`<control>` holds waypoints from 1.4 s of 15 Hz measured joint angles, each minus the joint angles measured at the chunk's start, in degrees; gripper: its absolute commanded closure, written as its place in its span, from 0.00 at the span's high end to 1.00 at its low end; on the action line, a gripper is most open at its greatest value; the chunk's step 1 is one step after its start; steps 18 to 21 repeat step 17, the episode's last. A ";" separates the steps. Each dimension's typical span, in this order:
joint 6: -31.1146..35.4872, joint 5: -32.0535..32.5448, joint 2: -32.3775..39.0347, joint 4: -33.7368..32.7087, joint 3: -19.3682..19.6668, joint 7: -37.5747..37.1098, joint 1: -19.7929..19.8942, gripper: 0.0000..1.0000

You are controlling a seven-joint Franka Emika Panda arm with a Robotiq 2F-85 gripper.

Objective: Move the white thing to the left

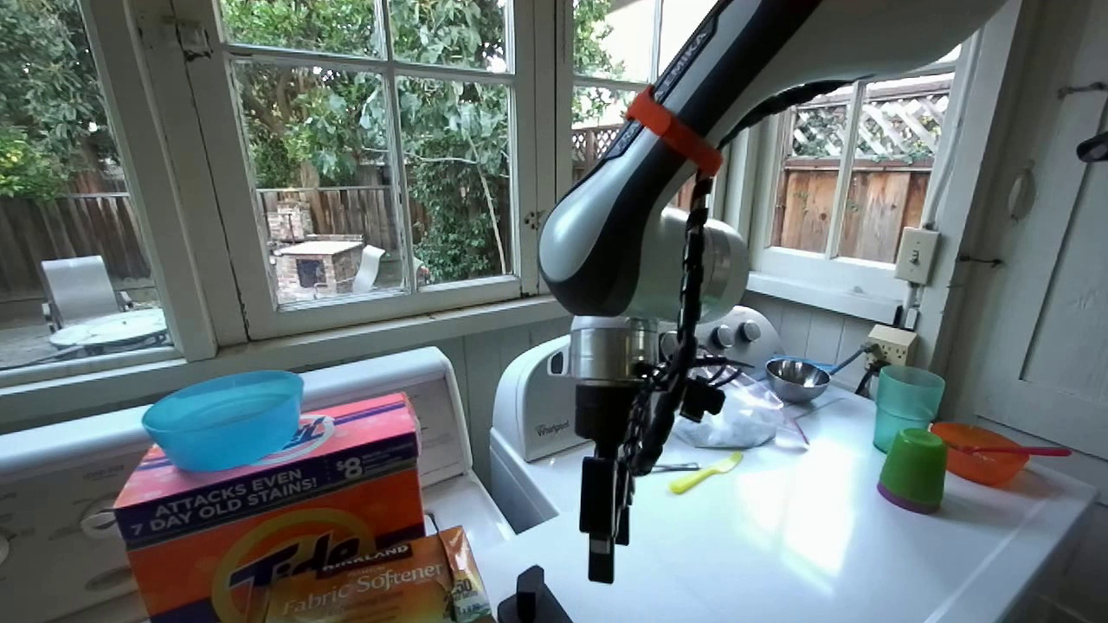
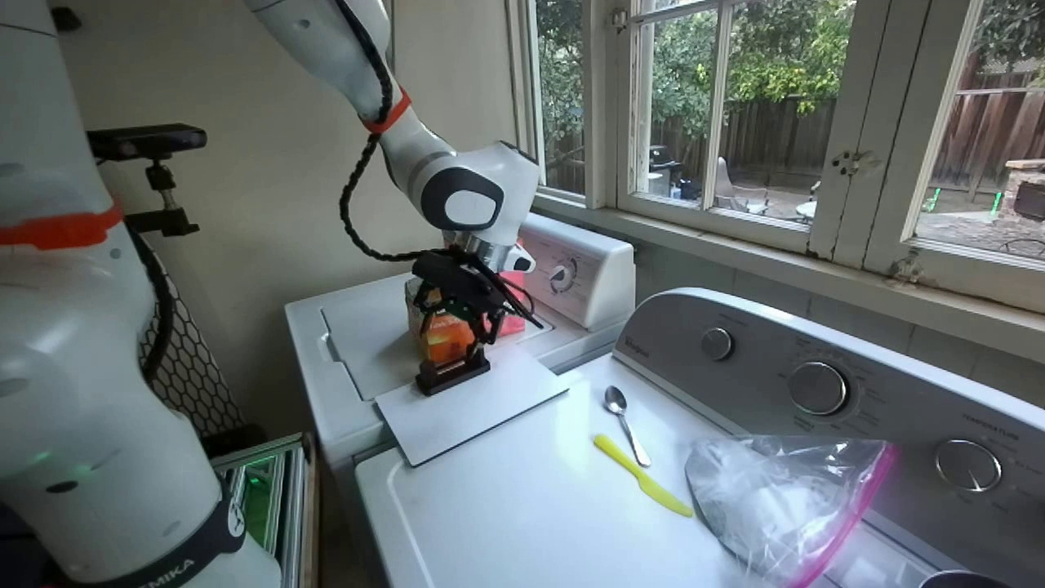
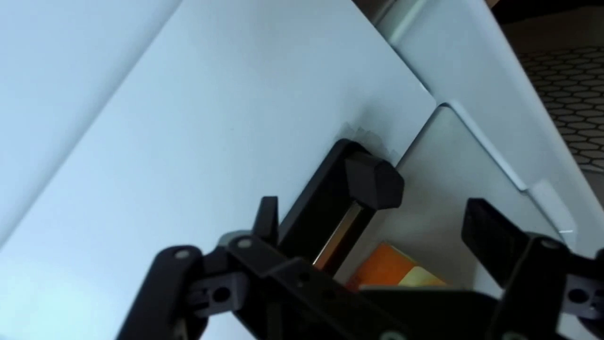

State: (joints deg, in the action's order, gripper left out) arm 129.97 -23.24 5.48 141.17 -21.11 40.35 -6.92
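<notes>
A flat white board with a black handle on top lies across the corner between the two white machines. In the wrist view the board fills the upper left and the handle runs diagonally, partly hidden by my gripper. My gripper is open, with one finger on the board side of the handle and the other wide over the far machine's lid. In an exterior view the gripper points down, and a dark end of the handle shows at the bottom edge. I cannot tell whether a finger touches the handle.
An orange Tide box with a blue bowl on it and a fabric softener box stand close to the handle. A spoon, yellow knife and plastic bag lie on the near machine; cups stand farther along.
</notes>
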 measured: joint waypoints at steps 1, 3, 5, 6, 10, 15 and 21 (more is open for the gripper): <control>-0.36 0.41 -1.91 0.72 0.98 -2.56 -0.14 1.00; -1.35 2.89 -6.32 2.39 3.11 -8.47 -0.46 1.00; -2.63 6.55 -10.72 3.96 4.91 -14.69 -0.74 1.00; -4.13 8.80 -12.86 4.58 5.62 -18.03 -0.83 1.00; -13.45 18.75 -20.11 5.47 6.72 -30.96 -0.94 1.00; -19.08 23.41 -25.76 6.53 6.69 -43.36 -0.96 1.00; -19.12 23.51 -26.23 6.76 6.69 -44.04 -0.96 1.00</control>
